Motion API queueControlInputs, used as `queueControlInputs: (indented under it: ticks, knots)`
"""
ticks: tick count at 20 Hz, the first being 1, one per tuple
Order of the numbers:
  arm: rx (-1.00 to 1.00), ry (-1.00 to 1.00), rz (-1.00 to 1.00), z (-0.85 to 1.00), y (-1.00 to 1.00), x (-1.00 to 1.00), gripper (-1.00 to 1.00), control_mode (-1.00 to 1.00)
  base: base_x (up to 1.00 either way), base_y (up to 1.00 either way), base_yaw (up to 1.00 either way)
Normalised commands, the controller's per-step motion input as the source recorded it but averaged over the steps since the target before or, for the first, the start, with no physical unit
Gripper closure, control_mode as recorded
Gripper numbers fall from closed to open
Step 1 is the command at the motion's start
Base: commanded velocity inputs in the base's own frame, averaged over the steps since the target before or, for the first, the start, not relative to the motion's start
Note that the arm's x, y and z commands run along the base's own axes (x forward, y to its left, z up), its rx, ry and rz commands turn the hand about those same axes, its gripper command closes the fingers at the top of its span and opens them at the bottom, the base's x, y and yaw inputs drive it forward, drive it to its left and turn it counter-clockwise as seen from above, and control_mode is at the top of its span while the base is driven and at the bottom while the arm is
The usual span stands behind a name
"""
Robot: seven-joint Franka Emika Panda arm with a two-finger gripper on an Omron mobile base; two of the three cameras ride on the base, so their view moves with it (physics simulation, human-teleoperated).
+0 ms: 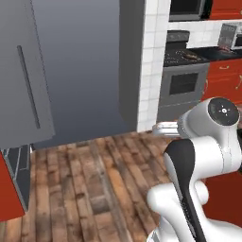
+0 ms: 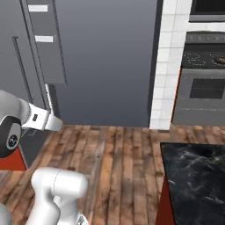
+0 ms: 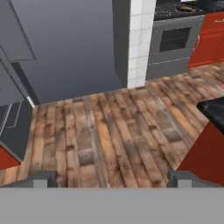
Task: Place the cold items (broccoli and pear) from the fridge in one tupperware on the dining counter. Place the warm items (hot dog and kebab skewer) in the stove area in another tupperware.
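Left base view: we note the fridge [image 1: 71, 66] and, beyond it, the stove [image 1: 184, 59] carrying a brownish item, kind unclear.

Right base view: the dark counter [image 2: 195, 176] sits near the base — collision risk when driving.

Hand view: gripper [image 3: 113, 178] spread wide, empty.

The floor [image 3: 113, 135] is worn wood planking, streaked brown and orange. The fridge [image 1: 80, 66] looks like matt grey metal beside a pillar [image 2: 167, 66] of glossy white tile. The worktop [image 2: 197, 180] is polished black marble with pale veins.
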Motion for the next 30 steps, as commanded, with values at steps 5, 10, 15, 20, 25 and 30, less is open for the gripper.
queueControlInputs:
  ticks: [5, 10, 15, 20, 25, 30]
  knots:
    - [0.0, 0.0, 0.0, 0.0, 0.0, 0.0, -1.0, 1.0, 1.0, 0.0, 0.47]
    - [0.0, 0.0, 0.0, 0.0, 0.0, 0.0, -1.0, 1.0, 1.0, -0.19, 0.6]
    - [0.0, 0.0, 0.0, 0.0, 0.0, 0.0, -1.0, 1.0, 0.9, -0.52, 0.57]
    - [0.0, 0.0, 0.0, 0.0, 0.0, 0.0, -1.0, 1.0, 0.7, -0.75, 0.46]
    - [0.0, 0.0, 0.0, 0.0, 0.0, 0.0, -1.0, 1.0, 0.54, -0.79, 0.48]
    - [0.0, 0.0, 0.0, 0.0, 0.0, 0.0, -1.0, 1.0, 0.48, -0.77, 0.57]
